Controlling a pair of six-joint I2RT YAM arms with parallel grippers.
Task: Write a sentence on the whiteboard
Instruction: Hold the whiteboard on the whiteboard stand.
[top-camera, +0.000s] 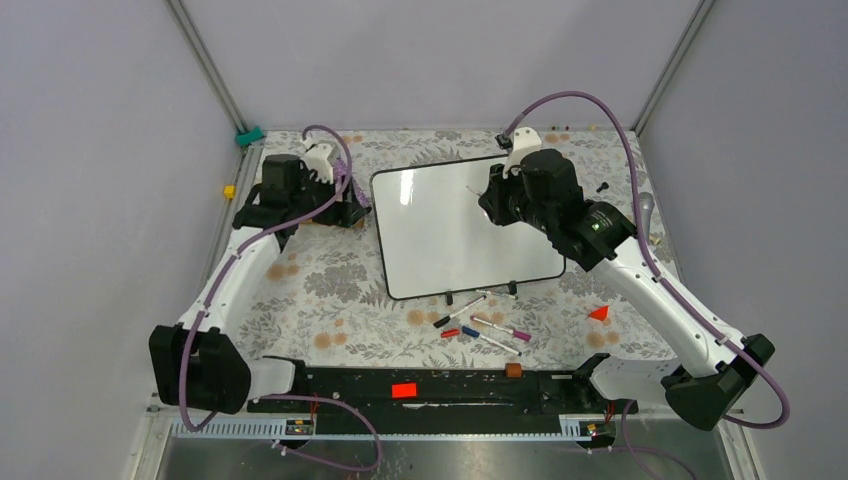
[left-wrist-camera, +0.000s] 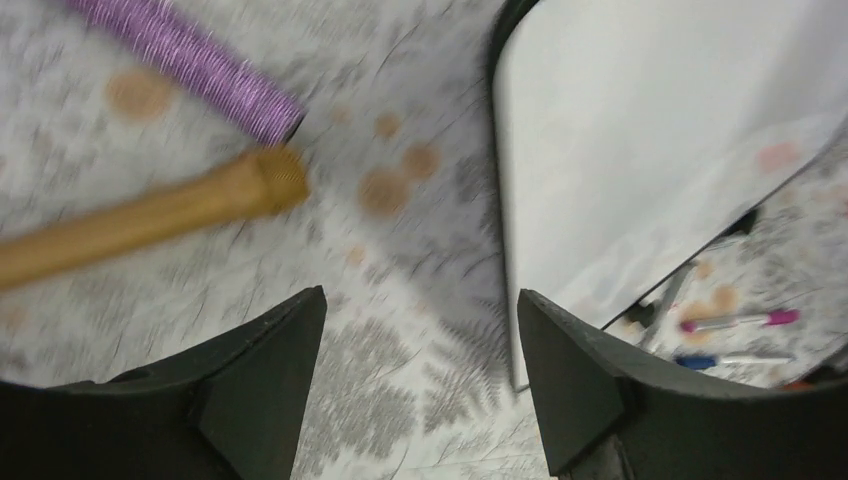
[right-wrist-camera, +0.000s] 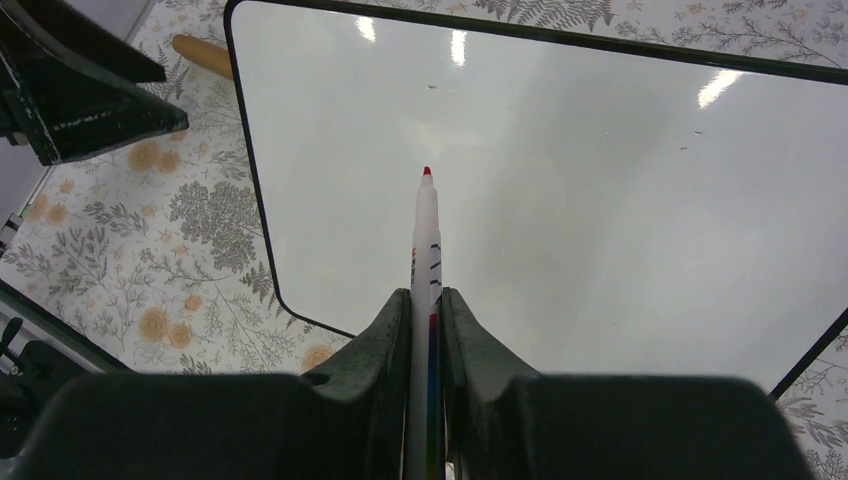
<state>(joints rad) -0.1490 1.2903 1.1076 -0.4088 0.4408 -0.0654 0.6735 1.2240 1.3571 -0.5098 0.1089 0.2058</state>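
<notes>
The whiteboard (top-camera: 450, 240) lies flat mid-table, glossy white with a thin black rim (right-wrist-camera: 600, 200). Its face shows bare white, and no sentence is written on it. My right gripper (top-camera: 492, 205) hovers over the board's upper right part, shut (right-wrist-camera: 427, 295) on a white marker (right-wrist-camera: 426, 240). The marker's red tip points at the board, but does not touch it. My left gripper (top-camera: 350, 212) stands open (left-wrist-camera: 420, 295) over the floral cloth, just off the board's left edge (left-wrist-camera: 640, 150), with nothing between its fingers.
Several loose markers (top-camera: 480, 325) lie at the board's near edge, with a red cap (top-camera: 600, 313) among them. A wooden stick (left-wrist-camera: 150, 220) and a purple glittery rod lie left of the board. A brown block (top-camera: 513, 370) sits on the base rail.
</notes>
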